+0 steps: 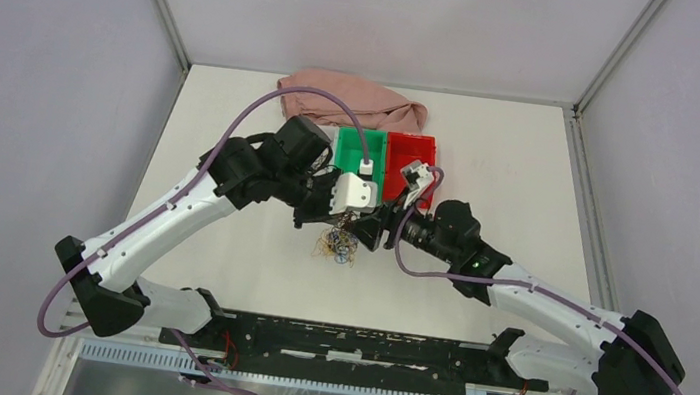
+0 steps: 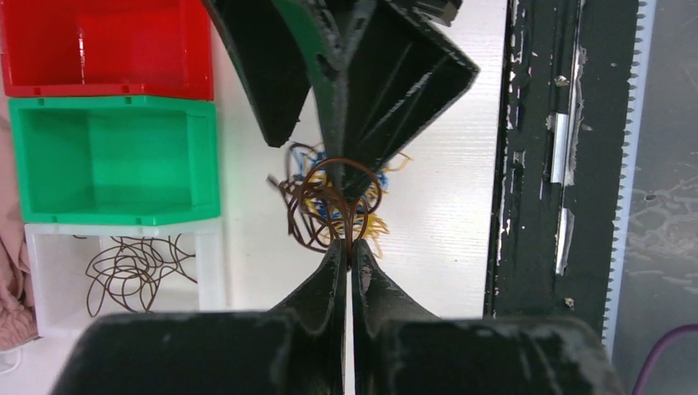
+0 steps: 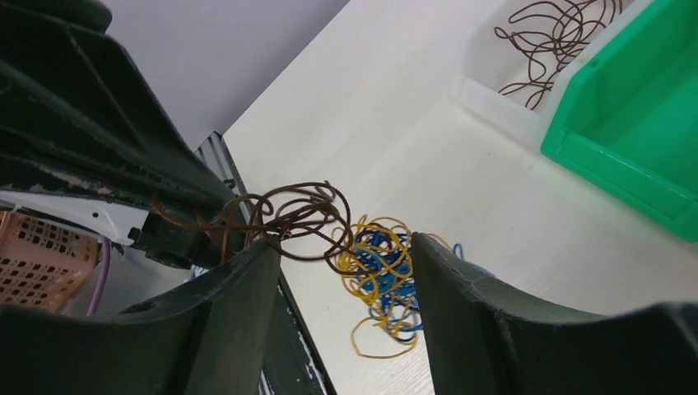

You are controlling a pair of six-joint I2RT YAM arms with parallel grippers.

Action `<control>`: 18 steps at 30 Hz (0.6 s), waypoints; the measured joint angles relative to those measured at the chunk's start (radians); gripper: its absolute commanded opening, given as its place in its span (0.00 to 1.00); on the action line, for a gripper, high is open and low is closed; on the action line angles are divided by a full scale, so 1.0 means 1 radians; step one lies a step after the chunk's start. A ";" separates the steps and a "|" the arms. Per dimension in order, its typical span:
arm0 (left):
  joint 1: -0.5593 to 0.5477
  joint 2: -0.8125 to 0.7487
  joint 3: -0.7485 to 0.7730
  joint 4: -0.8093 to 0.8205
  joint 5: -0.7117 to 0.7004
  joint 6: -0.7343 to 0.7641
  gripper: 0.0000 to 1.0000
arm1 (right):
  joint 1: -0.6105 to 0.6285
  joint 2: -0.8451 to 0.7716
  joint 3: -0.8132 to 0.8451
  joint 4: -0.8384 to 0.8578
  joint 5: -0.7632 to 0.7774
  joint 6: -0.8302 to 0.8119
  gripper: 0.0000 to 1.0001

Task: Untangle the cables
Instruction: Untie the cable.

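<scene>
Right gripper: two dark fingers rose from the bottom edge, spread wide apart.
Cables: a tangle of yellow and blue loops hung above the white table, seen in the gap between those fingers. Dark brown loops led up and left from it to the tip of the left gripper.
Green bin: stood at the right edge.
White bin: stood just beside the green one and held loose brown wires.

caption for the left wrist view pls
Left gripper pinching a brown strand of the tangled cables, green bin alongside.
</scene>
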 measured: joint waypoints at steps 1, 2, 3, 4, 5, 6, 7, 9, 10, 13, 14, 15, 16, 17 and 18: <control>0.000 0.000 0.000 -0.005 0.003 0.000 0.03 | 0.000 0.004 0.000 0.007 0.015 0.006 0.61; 0.000 0.000 0.000 -0.010 0.006 0.000 0.03 | 0.000 0.005 0.000 0.011 0.026 0.012 0.58; 0.000 0.000 0.000 -0.016 0.007 0.000 0.03 | 0.000 0.006 0.000 0.014 0.048 0.019 0.55; 0.000 0.000 0.000 -0.024 0.010 0.001 0.03 | 0.000 0.006 0.000 0.019 0.070 0.027 0.52; 0.000 0.000 0.000 -0.029 0.014 0.002 0.03 | 0.000 0.004 0.000 0.021 0.086 0.031 0.50; 0.000 0.000 0.000 -0.034 0.017 0.003 0.03 | 0.000 -0.001 0.000 0.016 0.114 0.036 0.49; 0.000 0.000 0.000 -0.038 0.021 0.005 0.03 | 0.000 -0.010 0.000 0.006 0.135 0.040 0.47; 0.000 0.000 0.000 -0.047 0.023 0.010 0.03 | 0.000 -0.036 0.000 -0.016 0.180 0.044 0.47; 0.000 -0.001 0.000 -0.052 0.023 0.014 0.03 | 0.000 -0.052 0.000 -0.028 0.204 0.047 0.46; 0.000 -0.006 0.000 -0.056 0.021 0.022 0.03 | 0.000 -0.119 0.000 -0.072 0.274 0.051 0.50; 0.000 -0.011 -0.002 -0.053 0.017 0.022 0.03 | 0.000 -0.140 0.000 -0.083 0.288 0.051 0.53; 0.000 -0.016 -0.006 -0.048 0.011 0.022 0.03 | 0.000 -0.158 -0.001 -0.091 0.293 0.051 0.57; 0.000 -0.021 -0.012 -0.043 0.003 0.022 0.03 | 0.000 -0.172 -0.004 -0.095 0.293 0.051 0.58; 0.000 -0.026 -0.019 -0.035 -0.005 0.022 0.03 | 0.000 -0.187 -0.008 -0.100 0.285 0.048 0.59; 0.000 -0.032 -0.027 -0.026 -0.010 0.021 0.03 | 0.000 -0.198 -0.014 -0.103 0.268 0.047 0.59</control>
